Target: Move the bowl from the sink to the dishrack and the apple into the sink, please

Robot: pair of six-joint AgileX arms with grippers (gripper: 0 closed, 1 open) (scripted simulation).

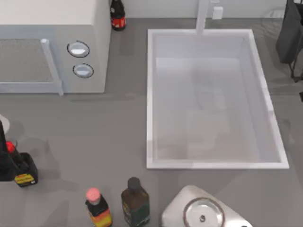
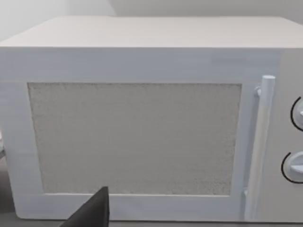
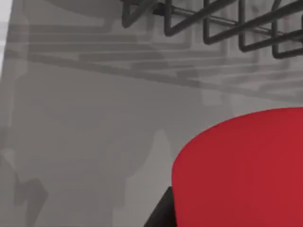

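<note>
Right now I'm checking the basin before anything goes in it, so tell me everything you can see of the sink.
The sink is a large rectangular basin, pale white-grey, with a raised lighter rim all round and smooth sloping walls down to a flat floor. It looks like matte plastic or enamel. A white faucet post stands at its far short side. It is sunk into the grey counter at the top view's right half. Nothing lies inside it. A steel lid sits on the counter just near its front edge, apart from it.
</note>
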